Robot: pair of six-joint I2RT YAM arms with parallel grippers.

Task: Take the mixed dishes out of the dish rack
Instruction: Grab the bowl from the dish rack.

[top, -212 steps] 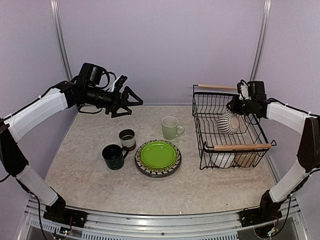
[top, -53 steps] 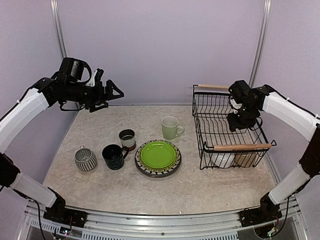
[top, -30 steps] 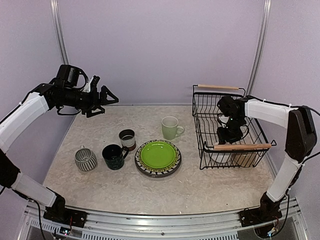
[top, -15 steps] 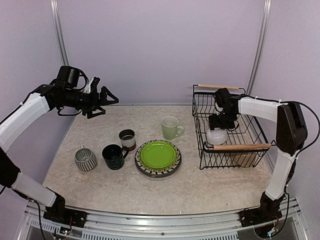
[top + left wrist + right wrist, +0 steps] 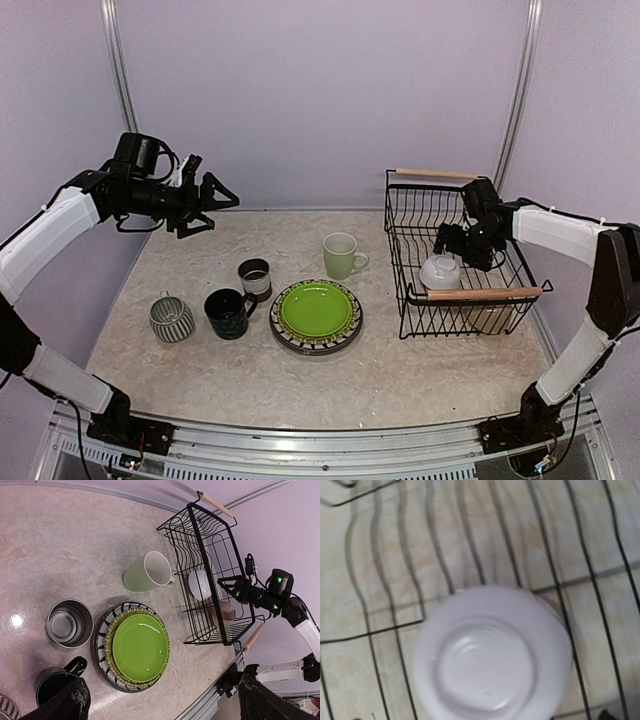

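The black wire dish rack (image 5: 398,262) stands at the right of the table. In it a white bowl (image 5: 440,272) lies upside down by the near wooden handle (image 5: 485,293). A brownish cup (image 5: 490,318) lies at the rack's near end. My right gripper (image 5: 452,241) hangs open just above and behind the bowl, not touching it. The right wrist view shows the bowl's (image 5: 492,660) base over the rack wires (image 5: 365,615), with no fingers in view. My left gripper (image 5: 207,199) is open and empty, high over the table's far left.
Out on the table are a pale green mug (image 5: 341,255), a brown-white mug (image 5: 255,279), a dark teal mug (image 5: 228,313), a striped cup (image 5: 172,319) and a lime-green plate (image 5: 316,309) stacked on a striped plate (image 5: 284,335).
My right gripper has opened and drawn back to the right off the white bowl, which now rests upside down in the rack. The left arm has moved to the left.
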